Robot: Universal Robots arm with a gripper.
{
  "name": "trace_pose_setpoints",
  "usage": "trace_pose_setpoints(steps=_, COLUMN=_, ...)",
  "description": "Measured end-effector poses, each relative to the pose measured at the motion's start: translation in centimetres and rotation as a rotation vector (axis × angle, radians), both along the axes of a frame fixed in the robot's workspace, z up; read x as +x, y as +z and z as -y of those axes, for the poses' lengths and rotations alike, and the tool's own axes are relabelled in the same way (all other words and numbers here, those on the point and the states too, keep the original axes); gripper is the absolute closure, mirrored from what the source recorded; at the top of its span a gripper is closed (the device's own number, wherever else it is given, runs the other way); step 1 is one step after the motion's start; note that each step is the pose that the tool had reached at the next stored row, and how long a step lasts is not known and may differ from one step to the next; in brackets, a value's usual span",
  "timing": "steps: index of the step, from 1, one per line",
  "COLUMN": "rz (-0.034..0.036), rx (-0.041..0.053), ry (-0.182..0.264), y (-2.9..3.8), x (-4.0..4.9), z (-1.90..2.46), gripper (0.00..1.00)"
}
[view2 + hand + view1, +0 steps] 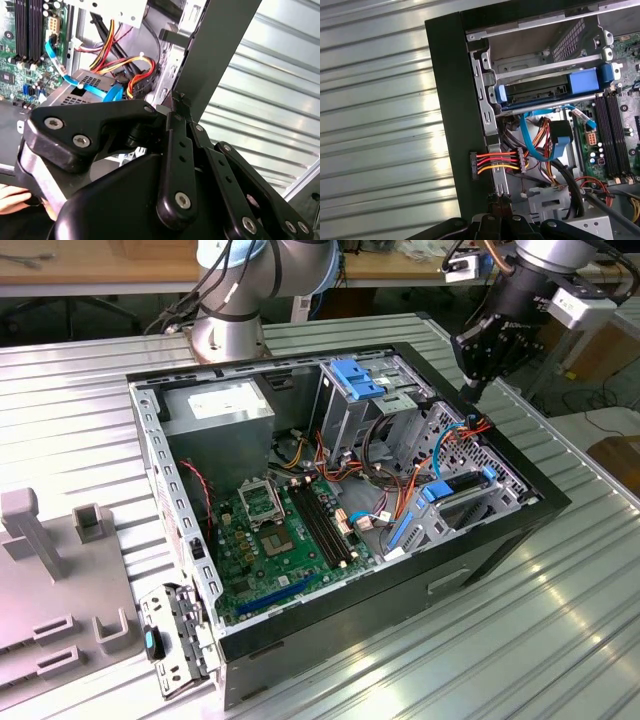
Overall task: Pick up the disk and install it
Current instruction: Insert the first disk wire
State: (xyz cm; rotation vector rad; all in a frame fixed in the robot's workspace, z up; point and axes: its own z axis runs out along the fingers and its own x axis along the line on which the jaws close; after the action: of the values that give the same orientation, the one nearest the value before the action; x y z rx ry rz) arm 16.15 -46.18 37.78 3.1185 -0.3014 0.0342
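Over at the exterior view's right, the arm [520, 290] hangs above the far corner of the open computer case [385, 625], jaws pointing down at the rim. And those jaws are pressed together, tip to tip, with nothing between them (both wrist views show the two tips meeting). They sit right by the case's black wall, just above a bundle of red and orange wires [497, 164]; whether they touch the metal flange, I cannot tell. The disk [535, 91] lies flat in its bay inside the case, blue rails at either end, well apart from the jaws. From the exterior view the disk [460, 490] sits toward the right corner, beside the green motherboard [270, 530]. A blue cable [535, 135] loops just below the bay. The case rests on a ribbed metal surface [500, 640].
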Motion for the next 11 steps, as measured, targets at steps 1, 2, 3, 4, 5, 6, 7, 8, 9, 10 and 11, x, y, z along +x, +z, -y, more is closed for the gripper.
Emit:
trace_pose_setpoints(steps=1, rz=0.0, rx=-0.0002, ry=0.002, y=0.0, x=0.01, z=-0.07, gripper=0.89)
trace_pose_setpoints(steps=2, rz=0.0, rx=-0.0005, ry=0.004, y=0.0, x=0.02, z=-0.12, gripper=0.89)
trace_pose_setpoints(steps=3, rz=0.0, rx=-0.0008, ry=0.005, y=0.0, x=0.02, z=-0.14, gripper=0.89)
trace_pose_setpoints(steps=4, rz=0.0, rx=-0.0008, ry=0.005, y=0.0, x=0.02, z=-0.14, gripper=0.89)
trace_pose_setpoints(steps=5, rz=0.0, rx=-0.0008, ry=0.005, y=0.0, x=0.02, z=-0.14, gripper=0.89)
trace_pose_setpoints(steps=6, rz=0.0, rx=-0.0008, ry=0.005, y=0.0, x=0.02, z=-0.14, gripper=0.89)
trace_pose_setpoints(steps=7, rz=0.0, rx=-0.0008, ry=0.005, y=0.0, x=0.02, z=-0.14, gripper=0.89)
trace_pose_setpoints(steps=8, rz=0.0, rx=-0.0008, ry=0.005, y=0.0, x=0.02, z=-0.14, gripper=0.89)
trace_pose_setpoints(steps=9, rz=0.0, rx=-0.0008, ry=0.005, y=0.0, x=0.02, z=-0.14, gripper=0.89)
trace_pose_setpoints(steps=10, rz=0.0, rx=-0.0008, ry=0.005, y=0.0, x=0.02, z=-0.14, gripper=0.89)
trace_pose_setpoints(steps=11, rz=0.0, rx=-0.0009, ry=0.005, y=0.0, x=0.02, z=-0.14, gripper=0.89)
